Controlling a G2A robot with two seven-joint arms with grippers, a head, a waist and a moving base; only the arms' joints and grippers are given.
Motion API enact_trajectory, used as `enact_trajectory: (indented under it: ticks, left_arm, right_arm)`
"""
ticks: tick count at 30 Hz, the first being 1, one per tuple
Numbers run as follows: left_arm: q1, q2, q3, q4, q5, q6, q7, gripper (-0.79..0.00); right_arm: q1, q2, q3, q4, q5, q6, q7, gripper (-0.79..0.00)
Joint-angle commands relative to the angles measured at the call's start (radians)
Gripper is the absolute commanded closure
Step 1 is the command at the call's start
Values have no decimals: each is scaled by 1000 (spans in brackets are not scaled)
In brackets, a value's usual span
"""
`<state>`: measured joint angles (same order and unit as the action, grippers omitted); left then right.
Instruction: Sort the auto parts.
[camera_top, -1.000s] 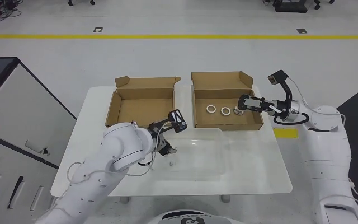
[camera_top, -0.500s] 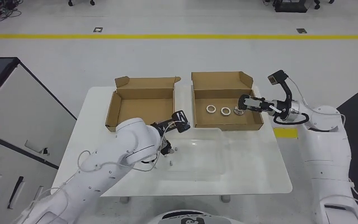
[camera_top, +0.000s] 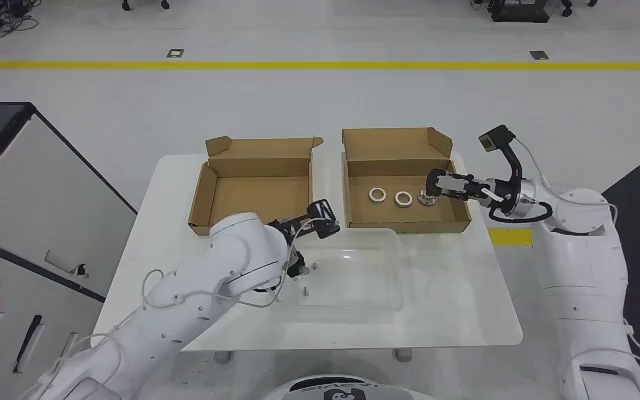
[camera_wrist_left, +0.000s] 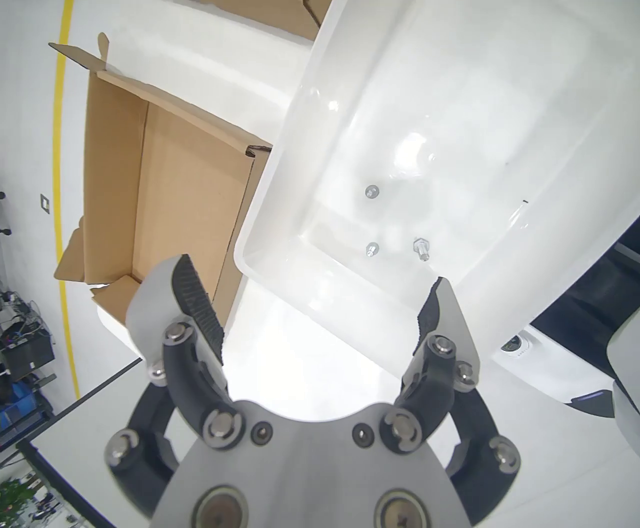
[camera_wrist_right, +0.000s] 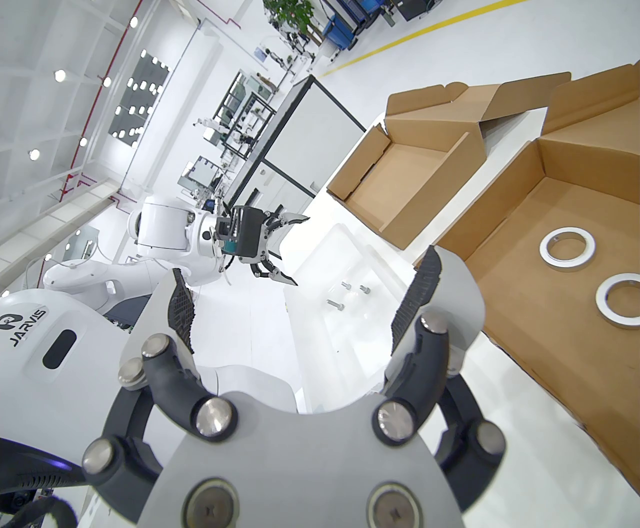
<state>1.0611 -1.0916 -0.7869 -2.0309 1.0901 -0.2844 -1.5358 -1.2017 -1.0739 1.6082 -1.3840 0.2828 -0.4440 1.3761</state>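
Left gripper (camera_wrist_left: 312, 280) hangs with its jaws spread wide and nothing between them, at the left edge of the clear tray (camera_top: 400, 272) in the middle of the top view. Three small bolts (camera_wrist_left: 371, 249) lie on the tray floor, near one another but apart. Right gripper (camera_wrist_right: 305, 270), likewise spread and holding nothing, sits over the right end of the right cardboard box (camera_top: 400, 168), upper right of centre, where three metal rings (camera_top: 379, 195) lie side by side. Up and left of the tray, the left cardboard box (camera_top: 260, 195) stands open on the white table (camera_top: 455, 300).
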Motion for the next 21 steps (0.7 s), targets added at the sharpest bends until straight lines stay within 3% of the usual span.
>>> enact_trajectory:
  ticks: [1,10,21]
  left_arm:
    - [-38,6,50,29,-44,0,0,-785]
    - [-233,31,229,130,-207,18,0,-785]
    - [-388,63,413,106,-345,91,0,-785]
  right_arm:
    - [0,0,0,0,0,0,0,-785]
    - [0,0,0,0,0,0,0,-785]
    - [0,0,0,0,0,0,0,-785]
